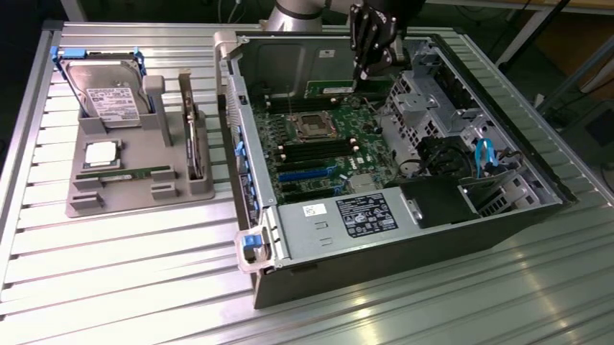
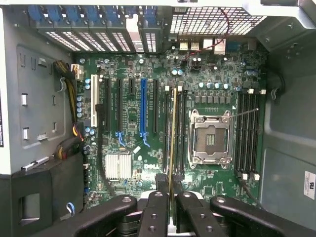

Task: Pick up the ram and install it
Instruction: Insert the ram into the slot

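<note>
The ram (image 2: 172,133), a thin green stick seen edge-on in the wrist view, is clamped between my two black fingers (image 2: 156,197). My gripper (image 2: 170,191) is shut on it. It hangs over the black memory slots (image 2: 180,129) beside the bare processor socket (image 2: 211,138); whether it touches a slot I cannot tell. In the exterior view my gripper (image 1: 370,70) reaches down into the open computer case (image 1: 403,237) near its back wall, with the green ram (image 1: 336,88) below it, above the motherboard (image 1: 321,154).
A grey parts tray (image 1: 129,198) stands at the exterior view's left. It holds a hard drive (image 1: 111,97), a square silver processor (image 1: 102,154) and another green stick (image 1: 125,173). More memory slots (image 2: 249,131), case walls, drive cages (image 1: 422,100) and cables crowd the case.
</note>
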Available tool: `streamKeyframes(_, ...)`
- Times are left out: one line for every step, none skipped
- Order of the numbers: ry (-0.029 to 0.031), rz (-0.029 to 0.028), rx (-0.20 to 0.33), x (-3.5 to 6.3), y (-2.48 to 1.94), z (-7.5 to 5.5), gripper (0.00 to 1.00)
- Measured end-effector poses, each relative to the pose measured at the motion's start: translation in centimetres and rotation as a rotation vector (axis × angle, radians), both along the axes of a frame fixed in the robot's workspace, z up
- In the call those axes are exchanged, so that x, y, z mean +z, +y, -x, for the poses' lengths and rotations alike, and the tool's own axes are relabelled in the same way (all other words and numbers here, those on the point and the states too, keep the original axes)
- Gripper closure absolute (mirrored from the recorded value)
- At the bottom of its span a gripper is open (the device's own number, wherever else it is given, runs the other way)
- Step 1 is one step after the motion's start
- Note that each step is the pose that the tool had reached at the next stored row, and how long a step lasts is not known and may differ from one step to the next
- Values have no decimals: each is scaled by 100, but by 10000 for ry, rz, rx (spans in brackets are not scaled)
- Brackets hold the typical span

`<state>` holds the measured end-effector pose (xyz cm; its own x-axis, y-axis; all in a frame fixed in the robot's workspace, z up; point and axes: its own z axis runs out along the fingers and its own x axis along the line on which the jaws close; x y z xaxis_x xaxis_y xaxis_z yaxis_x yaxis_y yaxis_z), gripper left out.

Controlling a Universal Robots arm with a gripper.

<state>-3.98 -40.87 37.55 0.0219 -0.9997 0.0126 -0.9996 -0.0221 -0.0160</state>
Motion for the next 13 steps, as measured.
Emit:
streamKeyframes(0,-1,0,-24,0,0,87)
streamKeyframes(0,-1,0,-48,0,0,87)
streamKeyframes(0,-1,0,-73,0,0,87)
streamKeyframes(0,-1,0,-103,0,0,87)
streamKeyframes(0,-1,0,-134,0,0,87)
streamKeyframes(0,-1,0,-169,0,0,87)
streamKeyframes(0,-1,0,-190,0,0,87)
streamKeyframes(0,-2,0,-209,0,0,87)
streamKeyframes(0,-1,0,-218,0,0,87)
streamKeyframes(1,1,0,-222,0,0,87)
streamKeyframes(1,1,0,-222,0,0,87)
streamKeyframes(0,0,0,-222,0,0,87)
streamKeyframes(-2,-4,0,-234,0,0,87)
